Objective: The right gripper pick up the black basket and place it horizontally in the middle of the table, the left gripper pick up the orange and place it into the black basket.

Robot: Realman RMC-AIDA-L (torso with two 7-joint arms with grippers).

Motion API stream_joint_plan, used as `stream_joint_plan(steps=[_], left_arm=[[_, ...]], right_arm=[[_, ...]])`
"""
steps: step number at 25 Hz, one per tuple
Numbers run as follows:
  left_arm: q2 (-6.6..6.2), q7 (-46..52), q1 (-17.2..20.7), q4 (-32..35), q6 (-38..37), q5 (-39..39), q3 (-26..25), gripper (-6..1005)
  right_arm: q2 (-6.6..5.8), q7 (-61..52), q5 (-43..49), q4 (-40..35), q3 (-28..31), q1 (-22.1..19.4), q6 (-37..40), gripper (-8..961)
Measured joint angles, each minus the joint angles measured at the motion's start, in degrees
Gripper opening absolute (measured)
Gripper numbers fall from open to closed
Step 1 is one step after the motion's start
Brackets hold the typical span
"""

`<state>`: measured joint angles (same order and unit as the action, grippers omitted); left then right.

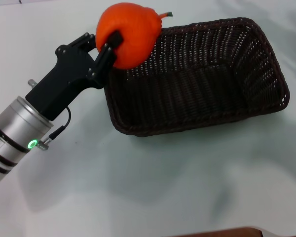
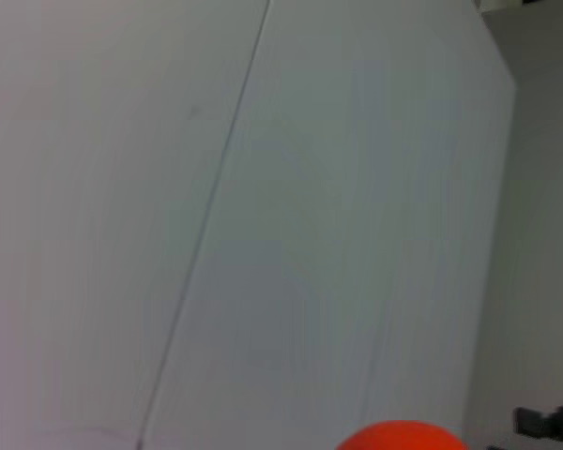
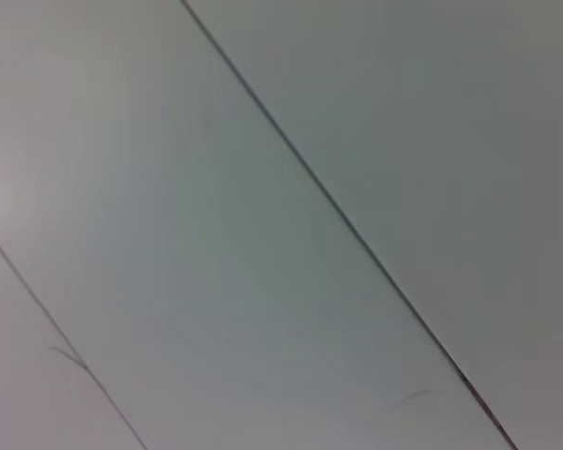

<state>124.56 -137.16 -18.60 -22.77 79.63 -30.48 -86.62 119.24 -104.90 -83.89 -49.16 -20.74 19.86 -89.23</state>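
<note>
My left arm comes in from the lower left of the head view, its silver cuff with a small green light nearest the camera. Beyond it, my left gripper reaches toward the upper middle of the frame, and its fingers are clamped on the orange, which I hold in the air at the far-left corner of the black basket (the dark stem points toward the upper right). The fruit overlaps the braided rim there; whether it touches the rim I cannot tell. The basket sits on the worktop, filling the upper right of the frame, its long side running left to right. In my left wrist view only a sliver of the orange shows at the bottom edge. My right gripper appears nowhere.
</note>
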Motion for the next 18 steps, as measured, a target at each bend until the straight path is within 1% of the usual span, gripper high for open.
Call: stream_joint_plan(steps=[1, 5, 7, 9, 15, 18], left_arm=[[0.00, -0.08, -0.17, 0.29, -0.60, 0.70, 0.20, 214], [0.03, -2.32, -0.30, 0.88, -2.28, 4.05, 2.82, 248], [0.05, -3.16, 0.33, 0.96, -2.21, 4.38, 3.05, 265], [0.06, -3.25, 0.98, 1.06, -2.19, 4.42, 2.76, 471], [0.07, -3.61, 2.20, 1.88, -0.67, 4.31, 3.07, 717], [0.08, -4.85, 3.63, 2.49, 1.27, 5.06, 2.26, 768]], right_arm=[[0.03, 1.74, -0.19, 0.93, 0.00, 0.14, 0.01, 750], [-0.05, 9.28, -2.77, 5.97, 0.04, 0.39, 0.31, 752], [-0.09, 14.03, -4.30, 8.37, 0.43, 0.39, 0.73, 752], [-0.09, 18.75, -5.77, 10.77, 1.38, 0.34, 0.79, 753], [0.14, 28.49, -10.87, 16.15, 4.46, -0.39, -1.42, 754], [0.15, 32.84, -12.05, 18.62, 7.46, -0.78, -2.79, 755]])
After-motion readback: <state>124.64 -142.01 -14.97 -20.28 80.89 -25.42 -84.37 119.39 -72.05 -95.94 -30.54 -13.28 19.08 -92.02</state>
